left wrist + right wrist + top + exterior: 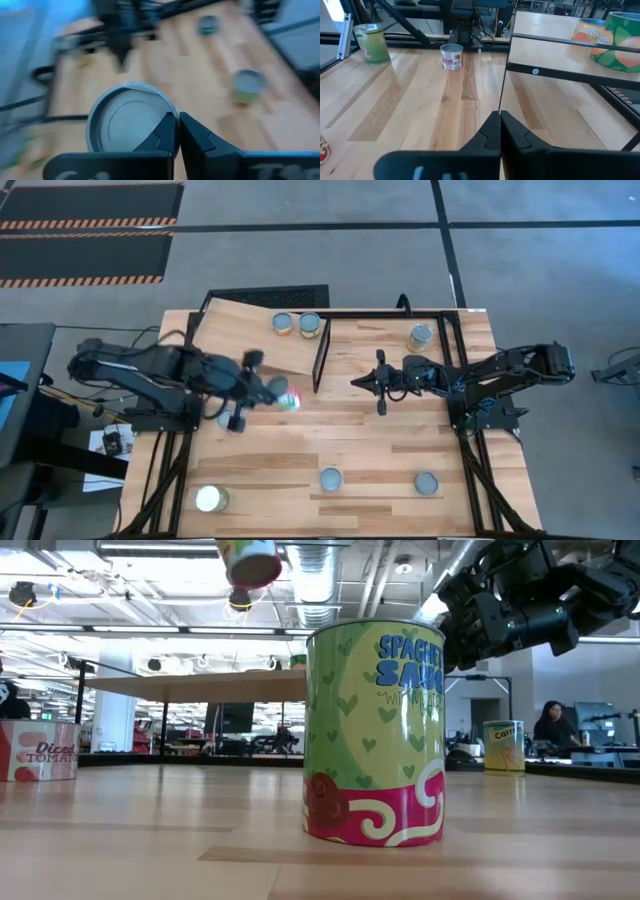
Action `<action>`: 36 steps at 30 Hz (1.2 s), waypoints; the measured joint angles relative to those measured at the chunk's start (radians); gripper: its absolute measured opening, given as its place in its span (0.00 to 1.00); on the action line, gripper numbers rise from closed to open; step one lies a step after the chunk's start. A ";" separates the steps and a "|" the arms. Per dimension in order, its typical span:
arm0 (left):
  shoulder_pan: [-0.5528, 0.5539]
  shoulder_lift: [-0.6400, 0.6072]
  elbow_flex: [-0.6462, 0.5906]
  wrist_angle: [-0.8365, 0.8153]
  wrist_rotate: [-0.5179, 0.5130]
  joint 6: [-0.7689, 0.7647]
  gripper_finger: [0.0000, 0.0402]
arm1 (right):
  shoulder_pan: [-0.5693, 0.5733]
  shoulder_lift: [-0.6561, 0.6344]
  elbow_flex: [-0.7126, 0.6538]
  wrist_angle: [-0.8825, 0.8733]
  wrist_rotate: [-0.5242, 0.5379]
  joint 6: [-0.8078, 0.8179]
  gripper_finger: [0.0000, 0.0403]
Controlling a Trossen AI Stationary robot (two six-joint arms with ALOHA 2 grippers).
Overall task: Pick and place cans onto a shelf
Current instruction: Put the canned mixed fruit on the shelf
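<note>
Well, left gripper (268, 392): over the table's left middle, fingers pinched together.
Lifted can (290, 399): just past those fingertips, tipped on its side, red and green label; seen up off the tabletop (380, 440) from the low camera. Could not tell whether it was gripped.
Right gripper (358, 382): shut and empty, hung beside the shelf's black frame.
Shelf (250, 330): pale slanted board, far left corner.
Shelved cans (283, 324): two, side by side, silvery tops.
Front cans: cream-topped one (211, 499) at left, two blue-grey tops (330, 479) further right.
Near can (375, 730): upright, yellow-green with hearts, pink band at its base.
</note>
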 joint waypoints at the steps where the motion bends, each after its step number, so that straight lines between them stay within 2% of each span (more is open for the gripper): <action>1: 0.008 0.001 0.031 -0.034 -0.044 -0.005 0.00 | 0.000 0.000 0.000 0.000 0.000 0.000 0.03; 5: 0.072 0.002 0.130 -0.169 -0.215 -0.038 0.00 | 0.000 0.000 0.000 -0.003 0.000 0.001 0.03; 9: 0.226 0.002 0.188 -0.272 -0.239 -0.119 0.00 | 0.000 0.000 0.000 -0.002 0.000 0.006 0.03; 12: 0.388 0.002 0.193 -0.315 -0.198 -0.120 0.00 | 0.000 0.000 0.000 0.000 0.000 0.007 0.03; 17: 0.664 0.040 0.193 -0.332 -0.069 -0.019 0.00 | 0.000 0.000 0.000 0.001 0.000 0.010 0.03; 22: 0.848 0.125 0.193 -0.318 0.064 0.082 0.00 | 0.000 0.000 0.000 0.002 0.000 0.011 0.03; 27: 0.919 0.217 0.192 -0.281 0.140 0.128 0.00 | 0.000 0.000 0.000 0.001 0.000 0.010 0.03; 36: 0.928 0.315 0.192 -0.270 0.145 0.151 0.00 | 0.000 0.000 0.000 -0.006 0.000 0.010 0.03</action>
